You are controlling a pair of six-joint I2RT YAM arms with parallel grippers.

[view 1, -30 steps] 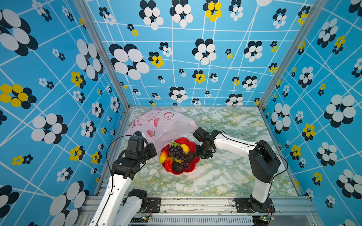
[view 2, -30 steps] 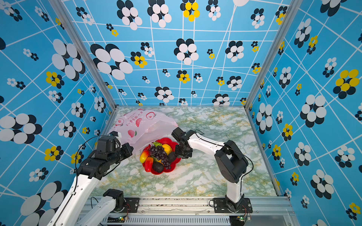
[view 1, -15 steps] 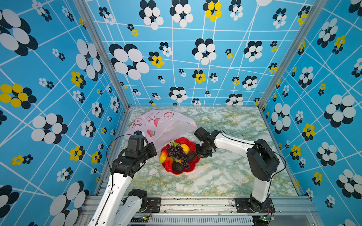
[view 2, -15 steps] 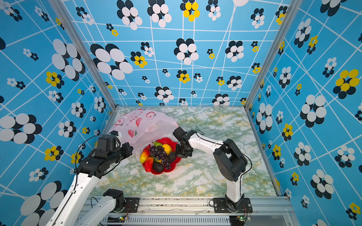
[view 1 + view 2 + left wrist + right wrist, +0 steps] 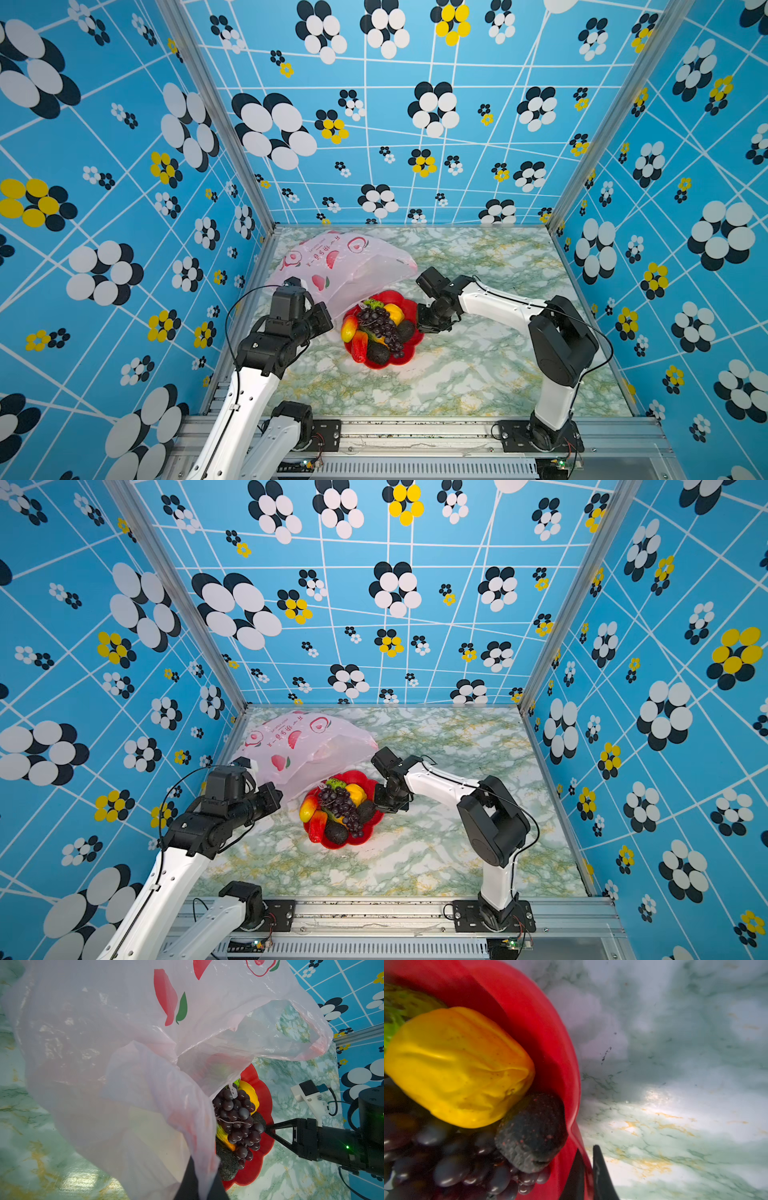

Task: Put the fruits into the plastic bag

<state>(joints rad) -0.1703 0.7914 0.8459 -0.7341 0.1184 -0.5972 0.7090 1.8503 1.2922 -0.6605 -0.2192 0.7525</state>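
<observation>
The left gripper (image 5: 197,1180) is clamped on a fold of the pale pink plastic bag (image 5: 353,266), which slumps at the far left of the marbled table (image 5: 478,374), its loose edge draped over the far side of the red flower-shaped dish (image 5: 409,305); the right gripper (image 5: 588,1176) pinches that dish's rim, one finger inside, one outside; the fruits (image 5: 340,808) lie heaped in the dish, the grape bunch (image 5: 380,326) on top, the yellow fruit (image 5: 456,1064) and an avocado (image 5: 533,1132) against the pinched rim.
</observation>
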